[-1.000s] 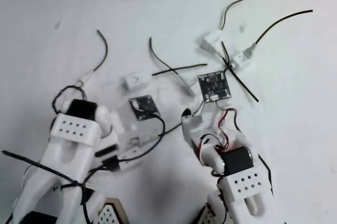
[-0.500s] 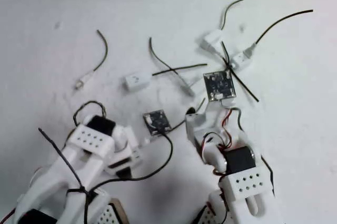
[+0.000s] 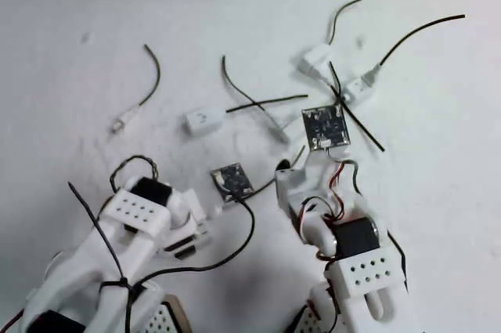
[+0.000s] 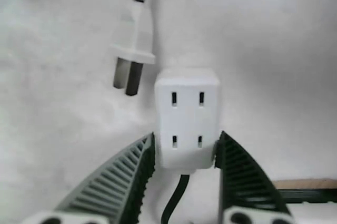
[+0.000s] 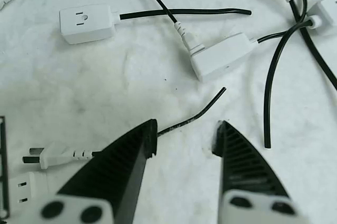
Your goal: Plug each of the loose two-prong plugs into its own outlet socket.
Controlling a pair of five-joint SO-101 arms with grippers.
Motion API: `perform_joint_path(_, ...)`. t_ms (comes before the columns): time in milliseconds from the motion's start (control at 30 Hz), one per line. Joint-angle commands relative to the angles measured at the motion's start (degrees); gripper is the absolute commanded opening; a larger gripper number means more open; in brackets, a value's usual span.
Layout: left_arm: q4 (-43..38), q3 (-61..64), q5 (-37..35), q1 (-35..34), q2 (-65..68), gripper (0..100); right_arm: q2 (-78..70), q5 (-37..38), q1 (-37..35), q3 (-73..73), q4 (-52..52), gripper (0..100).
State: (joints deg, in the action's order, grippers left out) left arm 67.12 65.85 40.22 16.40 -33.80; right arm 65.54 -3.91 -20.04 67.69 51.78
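**Left claw on outlet block, right claw open**

My left claw (image 4: 185, 138) grips the white plastic two-socket outlet block (image 4: 187, 108) by its sides. Just beside the block's far corner lies a white two-prong plug (image 4: 134, 50), prongs pointing back toward me, not inserted. My right claw (image 5: 187, 126) stands open over a thin black cord end (image 5: 196, 114). Farther off lies a white single-socket outlet (image 5: 84, 23).

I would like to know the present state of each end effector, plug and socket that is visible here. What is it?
Left end effector: shut on the outlet block.
Outlet block: gripped at its sides, all slots empty.
Two-prong plug: loose beside the block, not plugged in.
Right end effector: open, holding nothing.
Single socket: lying free, nothing plugged in.
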Motion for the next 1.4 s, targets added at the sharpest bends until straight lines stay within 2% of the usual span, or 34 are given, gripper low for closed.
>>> perform_joint_path(0, -0.6, 0.1, -0.4, 0.5, -1.0, 17, 1.5, -0.3, 0.6, -2.1, -0.1, 17.0)
perform_joint_path(167, 0.1, -1.1, -0.4, 0.4, -1.5, 12, 1.5, -0.3, 0.7, -2.1, -0.1, 17.0)
perform_joint_path(367, 9.8, -11.9, -0.4, 0.0, -1.5, 13, 1.5, -0.3, 0.7, -2.1, -0.1, 17.0)
perform_joint_path(500, 12.6, -17.8, -2.4, 0.0, -1.5, 13, 1.5, -0.3, 0.7, -2.1, -0.1, 17.0)
perform_joint_path(600, 11.7, -20.6, -3.4, 0.0, -1.3, 13, 1.5, -0.3, 0.7, -2.1, 0.0, 17.0)
perform_joint_path(867, -4.7, -18.1, -3.9, -3.7, -0.9, 13, 1.5, -0.3, 0.7, -2.1, 0.1, 17.0)
perform_joint_path(1033, -8.3, -19.4, -5.2, -3.6, 6.0, 13, 1.5, -0.3, 0.6, -2.1, 0.1, 17.0)
perform_joint_path(1233, -8.1, -28.3, -8.7, -2.8, 24.5, 20, 1.3, -0.3, 0.6, -2.0, 0.2, 17.0)
perform_joint_path(1367, -4.6, -33.3, -12.0, -3.2, 28.3, 27, 1.4, -0.3, 0.6, -1.9, 0.2, 17.0)
